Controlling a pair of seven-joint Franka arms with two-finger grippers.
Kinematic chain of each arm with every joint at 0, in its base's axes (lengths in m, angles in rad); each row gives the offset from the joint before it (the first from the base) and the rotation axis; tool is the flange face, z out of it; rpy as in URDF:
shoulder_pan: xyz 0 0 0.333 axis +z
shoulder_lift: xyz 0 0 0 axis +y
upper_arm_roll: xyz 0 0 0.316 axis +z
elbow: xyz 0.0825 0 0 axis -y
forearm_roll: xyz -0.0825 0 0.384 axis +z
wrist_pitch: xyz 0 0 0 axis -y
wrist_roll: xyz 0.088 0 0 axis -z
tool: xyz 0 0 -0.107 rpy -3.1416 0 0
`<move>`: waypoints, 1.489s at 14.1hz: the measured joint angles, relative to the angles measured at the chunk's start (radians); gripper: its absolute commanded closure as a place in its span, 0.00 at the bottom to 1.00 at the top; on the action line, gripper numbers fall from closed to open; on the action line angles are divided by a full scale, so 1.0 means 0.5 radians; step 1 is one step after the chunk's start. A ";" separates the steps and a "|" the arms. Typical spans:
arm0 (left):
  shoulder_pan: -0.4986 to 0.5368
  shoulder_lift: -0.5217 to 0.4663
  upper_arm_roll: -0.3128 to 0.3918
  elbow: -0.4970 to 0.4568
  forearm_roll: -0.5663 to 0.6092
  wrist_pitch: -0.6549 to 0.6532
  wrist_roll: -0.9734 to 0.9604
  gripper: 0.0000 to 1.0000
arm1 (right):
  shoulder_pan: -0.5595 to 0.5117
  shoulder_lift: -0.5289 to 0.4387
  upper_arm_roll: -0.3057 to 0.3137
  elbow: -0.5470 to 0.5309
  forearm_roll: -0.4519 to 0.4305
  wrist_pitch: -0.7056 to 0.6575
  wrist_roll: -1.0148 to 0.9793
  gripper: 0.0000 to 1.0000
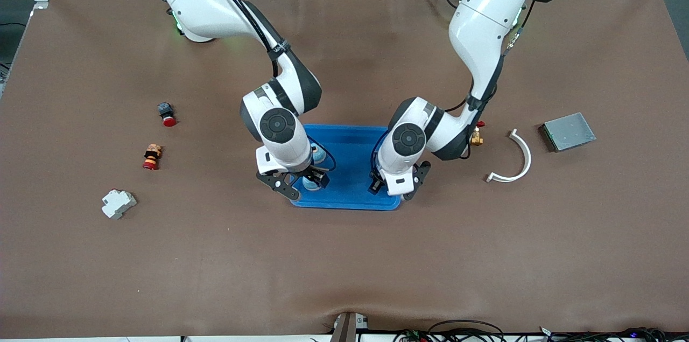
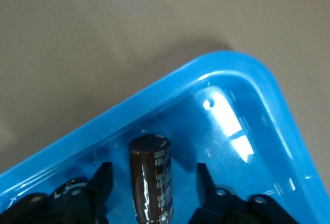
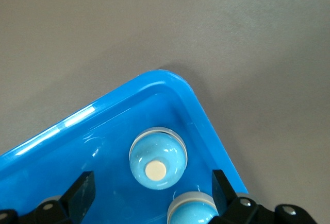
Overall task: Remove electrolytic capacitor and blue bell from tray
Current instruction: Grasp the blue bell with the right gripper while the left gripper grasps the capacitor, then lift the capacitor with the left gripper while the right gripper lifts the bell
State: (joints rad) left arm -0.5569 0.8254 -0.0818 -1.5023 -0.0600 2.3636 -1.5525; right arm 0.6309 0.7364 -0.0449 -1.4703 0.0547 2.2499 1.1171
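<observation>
A blue tray (image 1: pixel 350 151) lies at the table's middle. My left gripper (image 1: pixel 397 187) hangs low over the tray's corner toward the left arm's end, nearest the front camera. In the left wrist view it (image 2: pixel 153 183) is open, its fingers on either side of a dark brown capacitor (image 2: pixel 151 175) lying in the tray (image 2: pixel 242 64), not touching it. My right gripper (image 1: pixel 300 183) is over the tray's corner at the right arm's end. It (image 3: pixel 152 190) is open above two light blue bells (image 3: pixel 157 158), (image 3: pixel 193 208) that rest in the tray (image 3: pixel 170 80).
Toward the right arm's end lie a black and red button (image 1: pixel 167 113), a red and orange button (image 1: pixel 152 156) and a white plastic block (image 1: pixel 118 203). Toward the left arm's end lie a small brass part (image 1: pixel 476 139), a white curved strip (image 1: pixel 514 161) and a grey metal box (image 1: pixel 568 131).
</observation>
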 measured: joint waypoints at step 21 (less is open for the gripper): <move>0.608 -0.577 0.206 -0.085 0.062 -0.969 0.401 1.00 | 0.063 0.203 0.003 0.031 -0.074 0.134 0.104 1.00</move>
State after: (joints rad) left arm -0.2526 0.5368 0.0210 -1.5450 -0.0290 1.8791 -1.3519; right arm 0.6624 0.8377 -0.0431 -1.4550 0.0175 2.3170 1.1692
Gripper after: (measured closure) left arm 0.696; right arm 0.044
